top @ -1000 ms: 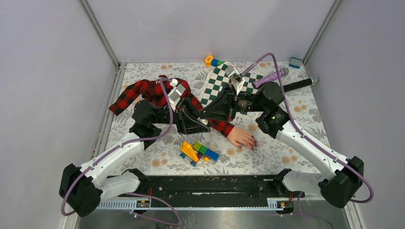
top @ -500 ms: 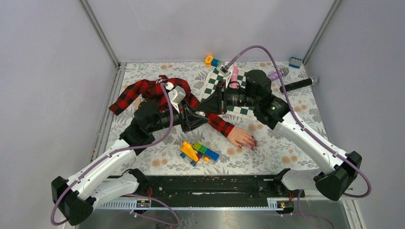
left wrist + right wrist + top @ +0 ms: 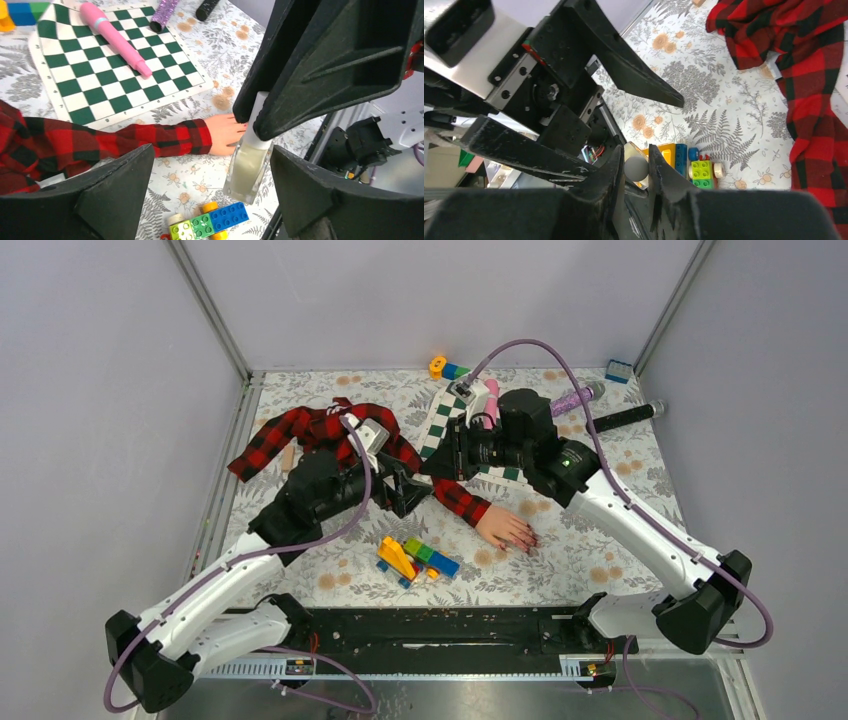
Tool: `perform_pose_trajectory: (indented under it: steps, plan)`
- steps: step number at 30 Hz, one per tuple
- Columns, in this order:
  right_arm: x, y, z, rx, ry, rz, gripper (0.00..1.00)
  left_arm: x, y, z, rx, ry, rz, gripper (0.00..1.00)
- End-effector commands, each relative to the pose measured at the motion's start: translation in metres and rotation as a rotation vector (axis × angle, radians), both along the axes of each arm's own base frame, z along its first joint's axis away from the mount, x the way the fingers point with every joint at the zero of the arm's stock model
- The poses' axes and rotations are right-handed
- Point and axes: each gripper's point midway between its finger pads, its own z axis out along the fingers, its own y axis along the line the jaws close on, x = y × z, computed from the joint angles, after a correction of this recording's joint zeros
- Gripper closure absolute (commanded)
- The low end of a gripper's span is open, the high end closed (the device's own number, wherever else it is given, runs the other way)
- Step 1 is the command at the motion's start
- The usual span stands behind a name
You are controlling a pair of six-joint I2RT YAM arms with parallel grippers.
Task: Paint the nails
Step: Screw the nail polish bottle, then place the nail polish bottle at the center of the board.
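Currently right gripper [image 3: 636,160] pinches the bottle [image 3: 247,170] by its cap [image 3: 258,117], between fingers of left gripper [image 3: 212,150], wide open and empty, probably for uncapping. Nails [image 3: 527,540] lie on tabletop [image 3: 600,540], beside toy blocks [image 3: 415,558].

Tabletop [image 3: 620,540]: I log everything below as lying on it, bar the bottle.
Shirt [image 3: 300,430]: far left; its sleeve runs rightward and nearer, under both pincers.
Mannequin hand [image 3: 505,529]: at the sleeve's end, right of centre.
Brick pile [image 3: 412,558]: near side, left of the mannequin hand, apart from it.
Chessboard [image 3: 437,420]: far centre, behind the sleeve; a cylinder [image 3: 115,37] lies on it.
Inner rod [image 3: 570,398], outer rod [image 3: 625,418]: far right, beyond the chessboard.
Left pincer [image 3: 408,485]: left of the right pincer [image 3: 442,462], tips facing it.
Bottle [image 3: 247,170]: tilted, cap between the right pincer's fingers, body between the left pincer's spread fingers, which I read as clear of it.
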Motion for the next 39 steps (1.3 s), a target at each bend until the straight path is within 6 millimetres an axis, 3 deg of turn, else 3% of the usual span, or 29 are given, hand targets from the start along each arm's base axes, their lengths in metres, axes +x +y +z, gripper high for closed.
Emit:
perform_pose_trajectory:
  steps: [1, 10, 16, 25, 30, 39]
  plan:
    - [0.005, -0.015, 0.019, -0.01, -0.077, -0.085, 1.0, 0.012, 0.016, 0.037, -0.06, -0.111, 0.105, 0.11]
    - [0.031, -0.049, 0.006, -0.126, -0.153, -0.298, 1.0, -0.003, 0.016, 0.057, -0.119, -0.186, 0.04, 0.06]
    - [0.06, -0.096, -0.016, -0.293, -0.217, -0.555, 1.0, 0.027, 0.043, 0.054, -0.11, -0.081, 0.163, 0.03]
    - [0.079, -0.193, -0.077, -0.644, -0.253, -0.962, 1.0, 0.067, 0.109, 0.041, 0.018, -0.058, 0.49, 0.02]
    - [0.083, -0.232, -0.136, -0.663, -0.061, -1.093, 1.0, 0.067, 0.121, 0.038, 0.075, -0.072, 0.526, 0.02]
    - [0.077, -0.273, -0.199, -0.778, 0.008, -1.237, 1.0, 0.069, 0.174, 0.022, 0.167, -0.062, 0.72, 0.01]
